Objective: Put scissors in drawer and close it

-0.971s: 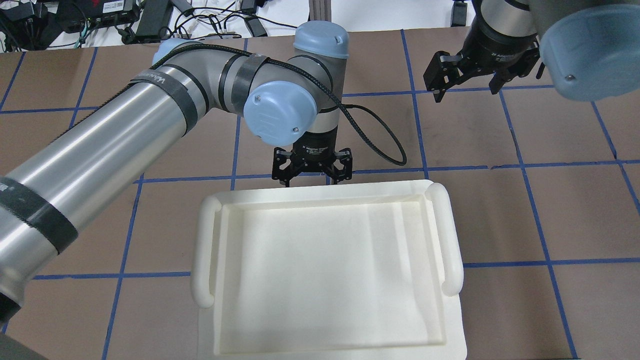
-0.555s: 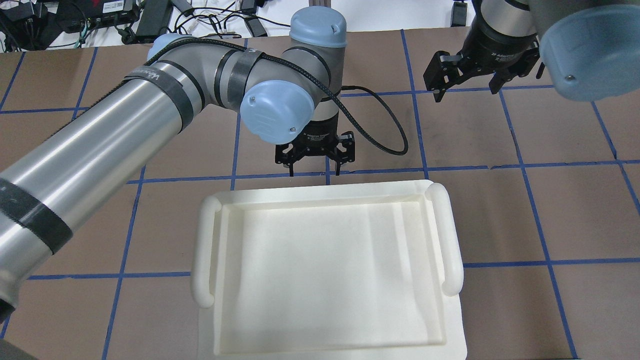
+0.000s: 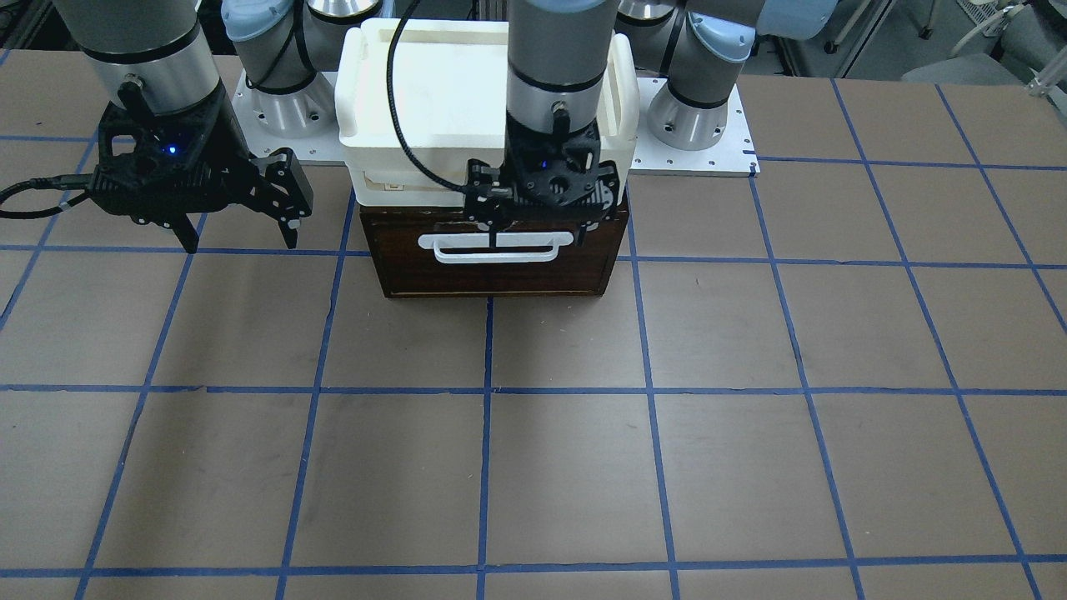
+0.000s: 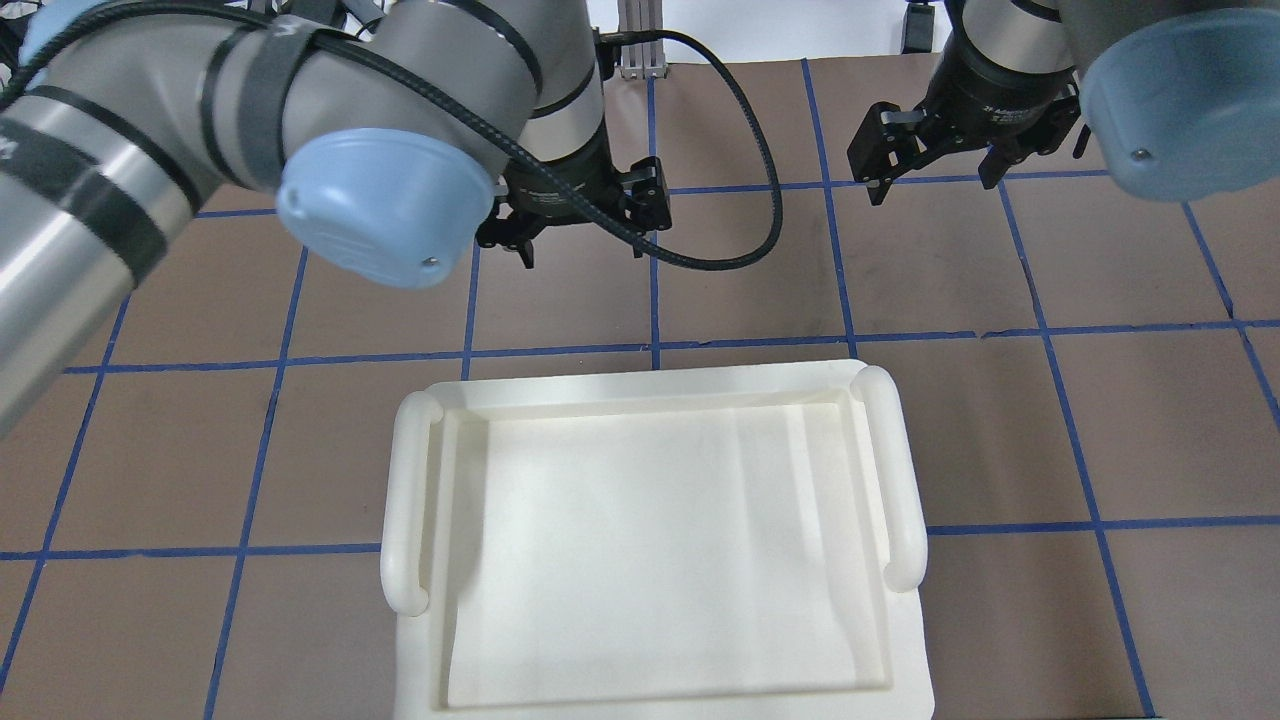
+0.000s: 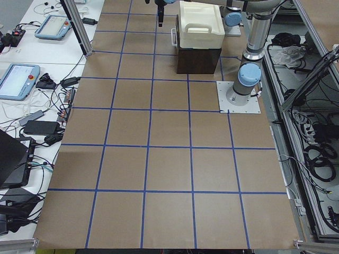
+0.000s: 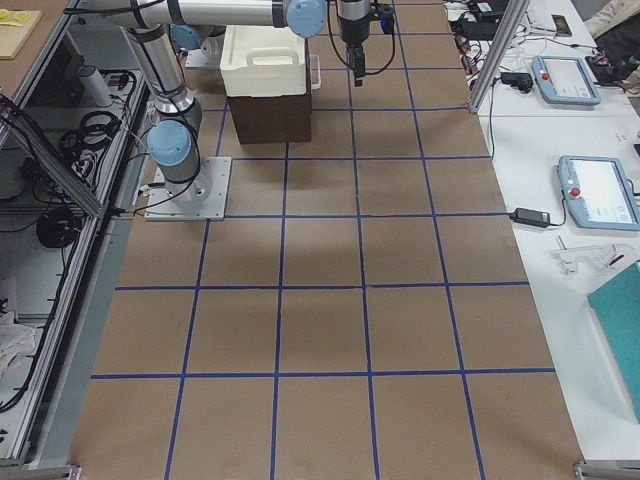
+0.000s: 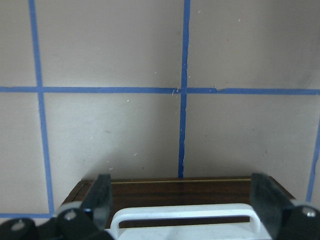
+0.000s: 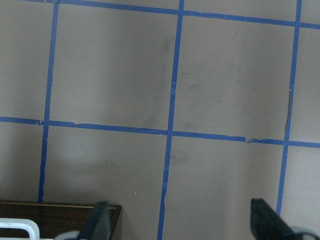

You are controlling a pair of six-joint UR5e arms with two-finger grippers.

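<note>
**Brown wooden drawer (image 3: 500,277) shut beneath white plastic bin (image 3: 433,92)**

The shallow drawer stands near the robot's bases on the brown, blue-taped worktop (image 3: 583,458), its dark front flush under the bin. The left pincer (image 3: 539,237) hangs spread open well above the white bar handle (image 3: 467,254). The right pincer (image 3: 240,240), also open, hovers well aside.

a white plastic bin (image 4: 404,500) with rounded side handles stands raised above the brown surface (image 3: 567,467). blue tape (image 3: 486,350) rules that surface into squares. touch-screen pendants (image 5: 53,25) lie on a white side bench (image 5: 47,58).
</note>
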